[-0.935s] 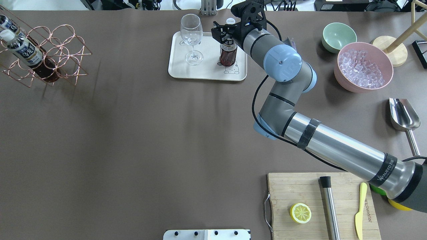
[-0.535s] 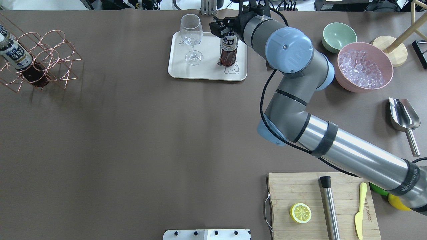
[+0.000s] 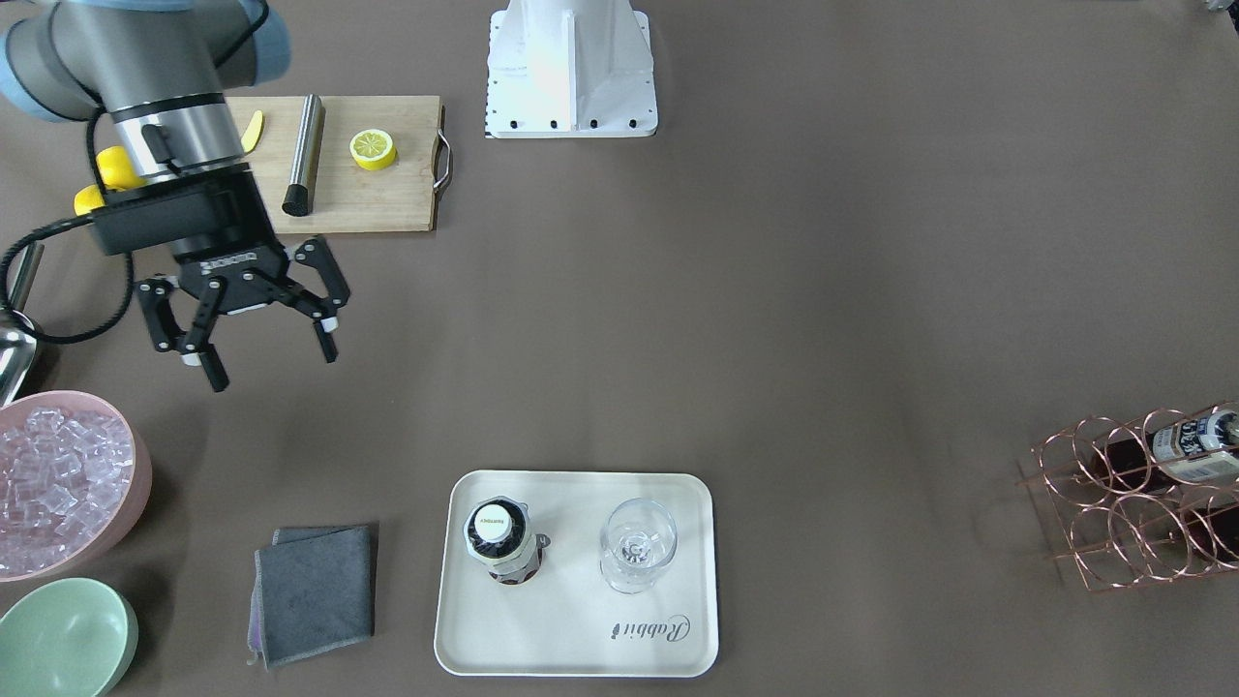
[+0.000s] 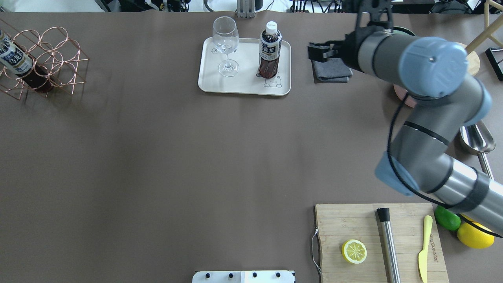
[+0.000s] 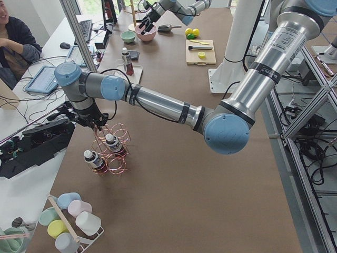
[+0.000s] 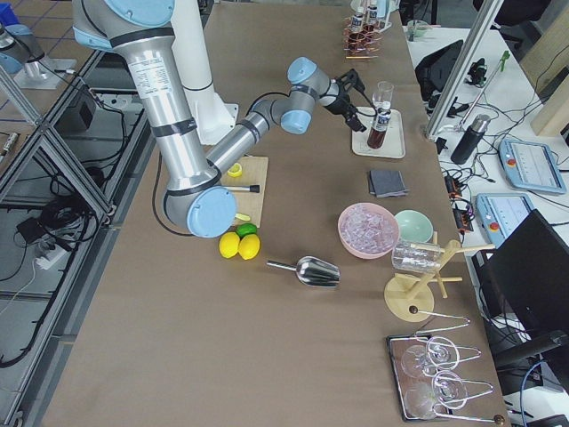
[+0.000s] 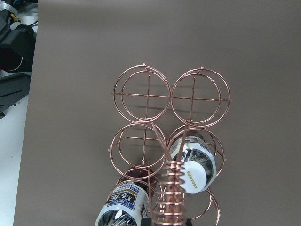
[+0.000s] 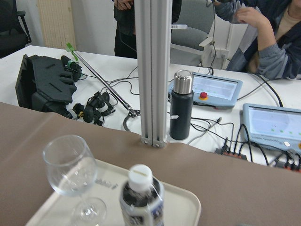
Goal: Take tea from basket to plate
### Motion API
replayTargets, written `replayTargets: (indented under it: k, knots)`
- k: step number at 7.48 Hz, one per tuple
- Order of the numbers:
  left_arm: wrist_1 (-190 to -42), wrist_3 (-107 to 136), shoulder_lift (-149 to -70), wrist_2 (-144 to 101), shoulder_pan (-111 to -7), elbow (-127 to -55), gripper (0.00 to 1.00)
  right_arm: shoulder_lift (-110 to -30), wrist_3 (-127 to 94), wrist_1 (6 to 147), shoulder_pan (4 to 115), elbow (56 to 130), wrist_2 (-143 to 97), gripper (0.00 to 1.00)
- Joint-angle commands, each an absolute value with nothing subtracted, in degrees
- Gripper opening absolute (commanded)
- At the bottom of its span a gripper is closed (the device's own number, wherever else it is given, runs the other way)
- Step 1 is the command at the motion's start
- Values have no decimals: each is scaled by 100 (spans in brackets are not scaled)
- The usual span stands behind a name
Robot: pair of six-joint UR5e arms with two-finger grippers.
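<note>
One tea bottle (image 4: 269,51) stands upright on the cream plate (image 4: 243,84), beside a wine glass (image 4: 226,43); it also shows in the front view (image 3: 496,537) and the right wrist view (image 8: 140,197). My right gripper (image 3: 274,368) is open and empty, well clear of the plate, and hangs above the grey cloth (image 4: 332,70) in the overhead view (image 4: 314,52). The copper basket (image 4: 55,59) sits at the far left with two tea bottles (image 7: 193,165) in its cells. My left gripper (image 5: 87,118) is over the basket's coiled handle (image 7: 171,197); I cannot tell whether it is open or shut.
A pink ice bowl (image 3: 58,484) and a green bowl (image 3: 63,634) stand past the cloth. A metal scoop (image 4: 475,137) lies by my right arm. The cutting board (image 4: 353,224) holds a lemon half, a steel rod and a yellow knife.
My right gripper has drawn back from the tea bottle on the plate and swung away to the right. The basket has shifted left and sunk lower.
</note>
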State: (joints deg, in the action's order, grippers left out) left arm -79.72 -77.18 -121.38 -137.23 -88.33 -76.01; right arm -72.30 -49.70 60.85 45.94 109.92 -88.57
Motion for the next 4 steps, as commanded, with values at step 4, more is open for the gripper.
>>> replayTargets:
  k: [4]
  knots:
    - [-8332,-7717,-12033,-13667,-8780,-7488,0,-9303,-3447,8653,6965,11564,-11777,100]
